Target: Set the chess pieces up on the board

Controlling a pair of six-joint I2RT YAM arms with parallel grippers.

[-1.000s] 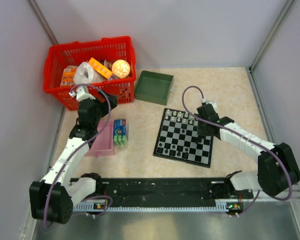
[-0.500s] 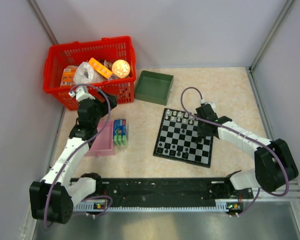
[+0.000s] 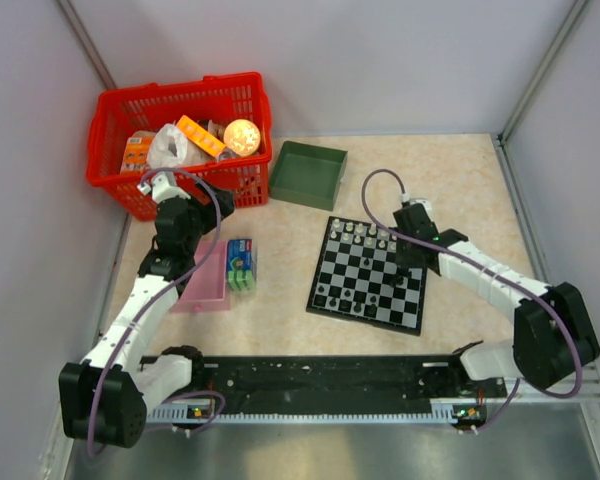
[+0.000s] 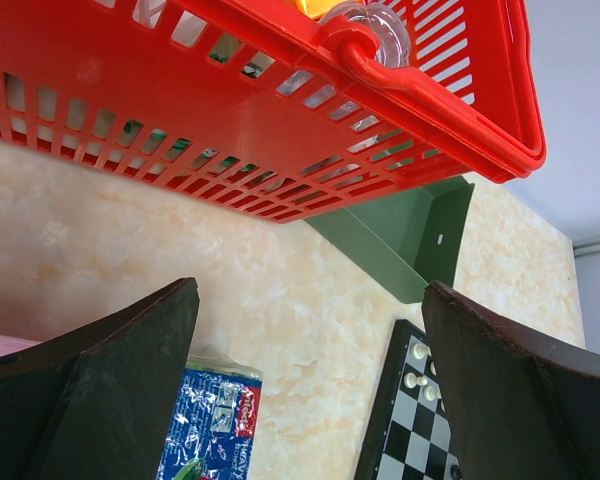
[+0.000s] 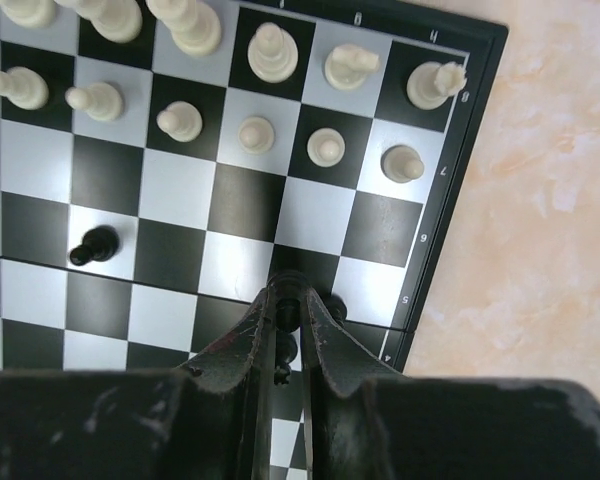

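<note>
Beige marbled laminate covers the table (image 3: 460, 180), the broadest surface. At its far left stands a red plastic basket (image 3: 248, 182) with slotted lattice walls. Its contents include a white plastic bag and an orange box, and the left arm covers part of its front. Just beside it sits a green square tray (image 3: 305, 190) with plain walls.

The board (image 3: 365, 290) is flat, with glossy black and pale grey checks inside a thin black rim. It lies right of centre on the table, slightly askew, and the right arm hides part of its right side.

A pink tray (image 3: 205, 290) lies partly under the left arm, with a crinkled blue packet (image 3: 241, 265) just beside it.

The left gripper (image 4: 310, 290) hangs spread wide and empty near the basket's wall, its fingers cut off by the frame. The right gripper (image 5: 290, 298) is low over the board's right side. Its fingers are nearly together on a small black piece (image 5: 286, 345), whose outline melts into the dark fingers.

White chess pieces (image 5: 275, 50), matte and knobbed, stand in two rows along the board's far edge, the leftmost cut off by the frame. A lone black pawn (image 5: 93, 245) stands apart from them.
</note>
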